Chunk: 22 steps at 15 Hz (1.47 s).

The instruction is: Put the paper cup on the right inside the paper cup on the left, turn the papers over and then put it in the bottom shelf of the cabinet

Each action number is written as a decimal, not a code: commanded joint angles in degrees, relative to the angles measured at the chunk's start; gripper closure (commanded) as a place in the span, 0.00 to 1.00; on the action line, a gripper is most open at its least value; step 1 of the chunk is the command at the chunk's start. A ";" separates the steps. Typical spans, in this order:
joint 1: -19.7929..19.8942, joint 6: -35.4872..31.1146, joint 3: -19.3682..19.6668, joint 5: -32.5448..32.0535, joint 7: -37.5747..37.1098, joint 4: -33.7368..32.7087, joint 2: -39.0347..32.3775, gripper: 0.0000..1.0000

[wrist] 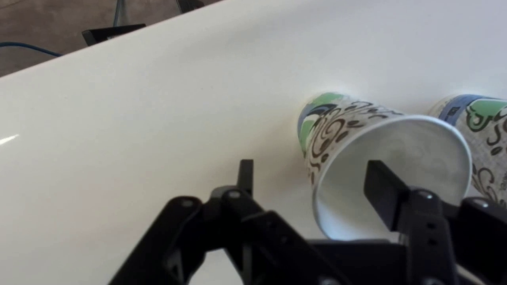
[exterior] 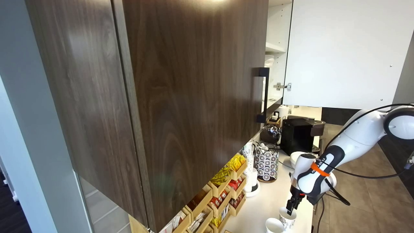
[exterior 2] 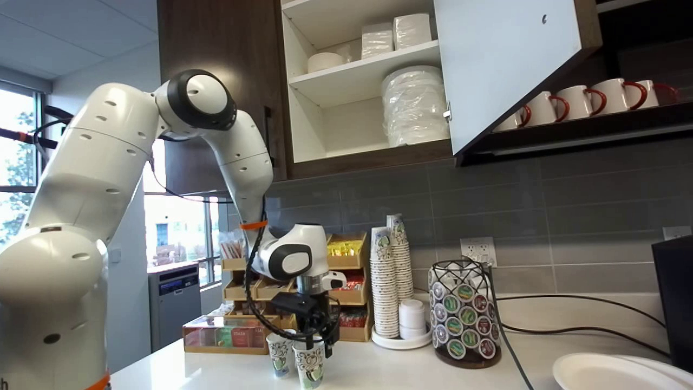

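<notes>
Two patterned paper cups stand upright, close together on the white counter. The right cup (exterior: 287,221) (exterior 2: 311,369) is under my gripper (exterior: 291,207) (exterior 2: 319,346); the left cup (exterior: 274,225) (exterior 2: 279,357) is beside it. In the wrist view my gripper (wrist: 309,164) is open. One finger is over the mouth of the right cup (wrist: 344,122), the other is outside its rim, with the cup wall between them. The left cup (wrist: 485,134) is partly cut off at the right edge. The dark brown cabinet (exterior: 194,97) (exterior 2: 216,81) has an open section; its bottom shelf (exterior 2: 346,146) shows.
The bottom shelf holds wrapped white stacks (exterior 2: 414,108). An open white-faced door (exterior: 343,51) (exterior 2: 503,59) sticks out. A tea box (exterior 2: 233,336), tall cup stacks (exterior 2: 384,287), a coffee-pod rack (exterior: 266,163) (exterior 2: 465,319) and white plates (exterior 2: 606,374) stand on the counter.
</notes>
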<state>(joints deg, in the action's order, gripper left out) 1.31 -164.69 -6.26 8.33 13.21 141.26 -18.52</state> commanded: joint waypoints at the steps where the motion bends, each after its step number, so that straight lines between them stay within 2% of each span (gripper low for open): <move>1: 2.91 -1.40 -2.87 1.17 1.11 -1.29 -2.65 0.58; 5: 5.63 -1.36 -5.42 1.81 2.73 -1.84 -4.08 0.89; 7: 6.41 -1.65 -6.00 1.83 2.86 -1.61 -4.06 1.00; 11: 8.27 -1.53 -8.32 2.79 4.28 -0.16 -1.21 0.99; 14: 8.91 -1.25 -10.42 4.09 5.59 2.18 4.49 0.99; 16: 7.38 -1.16 -9.89 3.51 5.18 3.54 8.69 0.99; 19: 3.72 -1.82 -6.93 0.75 3.19 5.82 15.28 0.99; 22: 0.84 -0.35 -6.06 2.50 4.40 6.75 19.70 0.99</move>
<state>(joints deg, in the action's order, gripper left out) 5.53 -165.13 -14.03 9.98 17.19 144.61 -4.27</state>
